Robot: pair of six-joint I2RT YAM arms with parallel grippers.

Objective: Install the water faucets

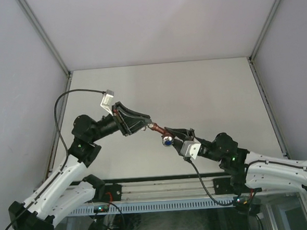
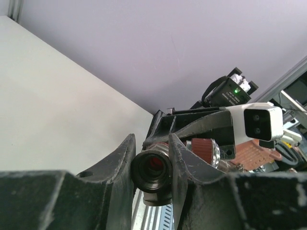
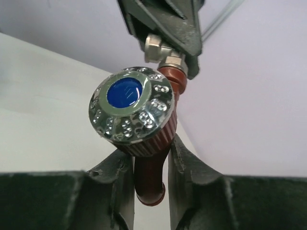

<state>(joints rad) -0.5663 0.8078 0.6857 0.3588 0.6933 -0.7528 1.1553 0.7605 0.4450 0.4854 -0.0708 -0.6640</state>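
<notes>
- Grippers meet in mid-air above the table (image 1: pixel 193 86) in the overhead view. The left gripper (image 1: pixel 145 125) and the right gripper (image 1: pixel 171 133) each pinch one end of the faucet, and the red-brown tap body (image 1: pixel 158 129) bridges them. This probably lets one arm steady a part while the other mates it. The knob (image 1: pixel 167 141) juts towards the near edge. The joint itself is too small to read.
- Left wrist view: its fingers are pressed together on a dark round mouth (image 2: pixel 151 171) seen end-on, which hides the rest of that part. Just beyond are the right arm's fingers and the knob's ribbed red side. The arm's own body blocks the lower frame.
- Right wrist view: its fingers clamp the tap body's lower stem beneath the blue-capped knob, so the knob is free. The grey metal fitting (image 3: pixel 154 46) sits at the tap body's upper end, gripped between the left fingers. Those fingers cover the fitting, so I cannot tell how far it is seated.
</notes>
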